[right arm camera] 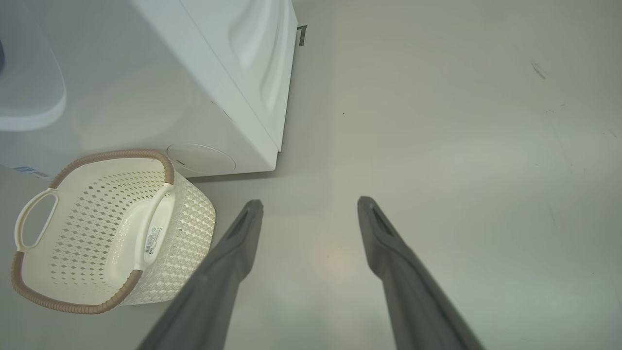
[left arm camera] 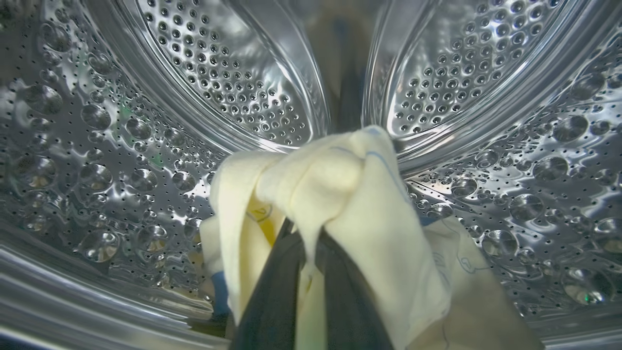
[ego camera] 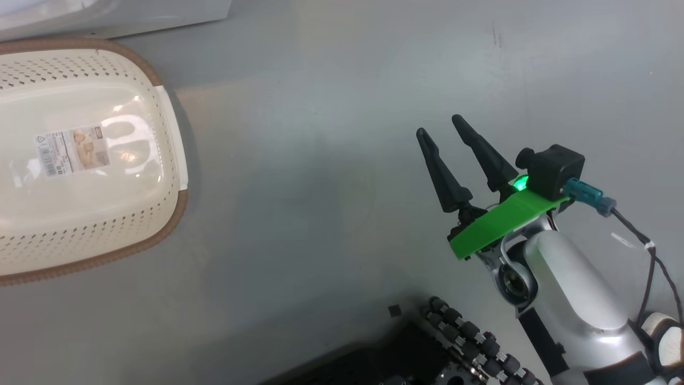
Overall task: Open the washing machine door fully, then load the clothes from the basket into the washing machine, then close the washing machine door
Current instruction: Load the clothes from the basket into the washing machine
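Note:
In the left wrist view my left gripper (left arm camera: 307,243) is deep inside the washing machine's steel perforated drum (left arm camera: 228,82). It is shut on the cream-yellow clothes (left arm camera: 340,194), which drape over its dark fingers (left arm camera: 272,301) and hide the tips. The cream-white basket (ego camera: 176,214) stands on the floor at the left with nothing in it, its label sticker showing on the bottom. My right gripper (ego camera: 439,124) hovers open over bare floor, right of the basket (right arm camera: 116,154), beside the white washing machine (right arm camera: 218,73), with nothing between its fingers (right arm camera: 243,233). The washing machine door is not clearly seen.
A pale rounded panel (right arm camera: 29,87) juts out before the machine's front at the upper left of the right wrist view. The robot's dark wheeled base (ego camera: 459,342) sits at the bottom of the head view. Grey floor (right arm camera: 461,146) stretches to the right of the machine.

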Robot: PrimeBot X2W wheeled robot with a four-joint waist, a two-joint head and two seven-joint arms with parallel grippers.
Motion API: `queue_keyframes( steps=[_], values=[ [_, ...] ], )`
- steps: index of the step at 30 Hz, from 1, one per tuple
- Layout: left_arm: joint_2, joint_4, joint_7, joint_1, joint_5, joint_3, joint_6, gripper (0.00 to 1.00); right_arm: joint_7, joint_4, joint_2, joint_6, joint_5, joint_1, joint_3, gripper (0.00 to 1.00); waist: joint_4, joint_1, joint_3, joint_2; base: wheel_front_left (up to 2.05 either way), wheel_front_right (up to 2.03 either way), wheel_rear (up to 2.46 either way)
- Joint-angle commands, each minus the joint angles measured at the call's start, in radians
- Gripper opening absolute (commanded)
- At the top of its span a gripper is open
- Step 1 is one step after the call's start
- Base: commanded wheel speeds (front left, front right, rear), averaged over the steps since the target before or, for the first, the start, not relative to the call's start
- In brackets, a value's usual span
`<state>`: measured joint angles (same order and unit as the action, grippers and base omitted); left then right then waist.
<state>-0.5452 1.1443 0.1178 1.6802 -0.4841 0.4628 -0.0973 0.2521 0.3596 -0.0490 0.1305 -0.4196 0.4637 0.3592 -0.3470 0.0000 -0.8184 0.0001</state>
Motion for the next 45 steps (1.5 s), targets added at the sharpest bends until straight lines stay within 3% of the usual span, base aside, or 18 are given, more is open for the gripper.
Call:
queue_keyframes(
  steps=[1,9,21,28,45],
  values=[
    [-0.034,-0.016,0.019,0.049,0.01,-0.001,-0.004,0.99,0.01,-0.019,-0.001,0.0,-0.005,-0.012,0.009,1.0,0.002,0.0,0.001,-0.0001,0.0,0.0,0.0],
    [-0.019,0.019,0.086,0.072,0.01,0.018,-0.018,1.0,0.01,-0.017,-0.001,0.0,0.004,-0.011,0.008,1.0,0.017,0.0,0.013,-0.0001,0.0,0.0,0.0],
    [0.022,0.076,0.093,-0.01,-0.041,0.044,-0.032,1.0,0.01,-0.002,-0.001,0.0,0.04,-0.014,-0.03,1.0,0.052,0.0,0.077,-0.0001,0.0,0.0,0.0],
    [0.041,-0.006,0.087,-0.128,-0.12,0.104,-0.033,1.0,0.01,0.005,-0.001,0.0,0.068,-0.027,-0.051,1.0,0.092,0.0,0.13,-0.0001,0.0,0.0,0.0],
    [-0.015,-0.179,0.121,-0.402,-0.301,0.206,-0.033,1.0,0.01,0.039,-0.001,0.0,0.126,-0.07,-0.091,1.0,0.166,0.0,0.281,-0.0001,0.0,0.0,0.0]
  ],
)
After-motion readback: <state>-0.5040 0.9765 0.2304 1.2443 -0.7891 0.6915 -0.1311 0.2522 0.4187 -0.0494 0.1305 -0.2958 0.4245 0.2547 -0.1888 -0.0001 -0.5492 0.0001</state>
